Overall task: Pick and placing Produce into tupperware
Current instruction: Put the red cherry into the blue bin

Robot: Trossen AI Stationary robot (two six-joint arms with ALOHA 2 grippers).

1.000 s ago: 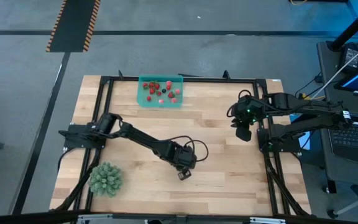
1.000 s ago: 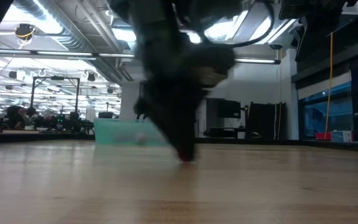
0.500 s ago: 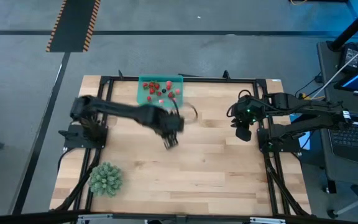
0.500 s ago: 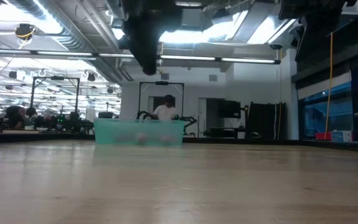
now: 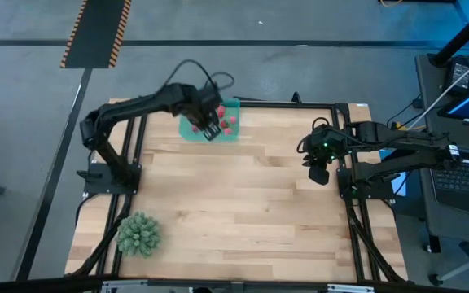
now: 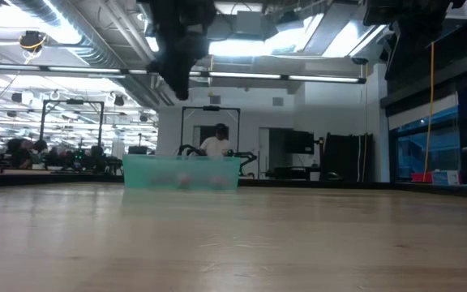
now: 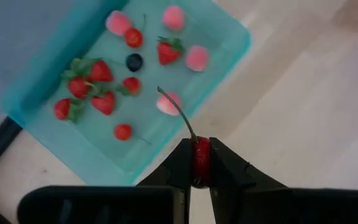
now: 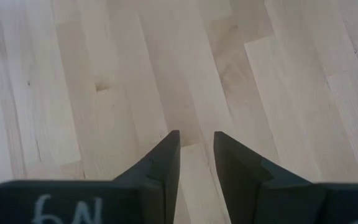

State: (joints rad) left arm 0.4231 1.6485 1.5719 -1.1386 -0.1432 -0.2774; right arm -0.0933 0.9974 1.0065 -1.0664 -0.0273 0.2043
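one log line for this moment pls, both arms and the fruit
left gripper: shut on red fruit, above tupperware | fruits in tupperware: about a dozen | right gripper: open, empty, waiting at table's right side

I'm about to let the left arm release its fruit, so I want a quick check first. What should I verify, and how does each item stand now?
1. Fruit held: ok. The left gripper is shut on a small red fruit with a stem.
2. Gripper over the container: ok. In the high view it hangs above the tupperware.
3. Landing room: ok. Bare floor shows in the tupperware near its closer edge.
4. Earlier fruits inside: ok. About a dozen red and pink fruits lie in it.
5. Right gripper out of the way: ok. It waits open over bare wood at the table's right.
6. Drop height: still high, well above the tupperware's rim.
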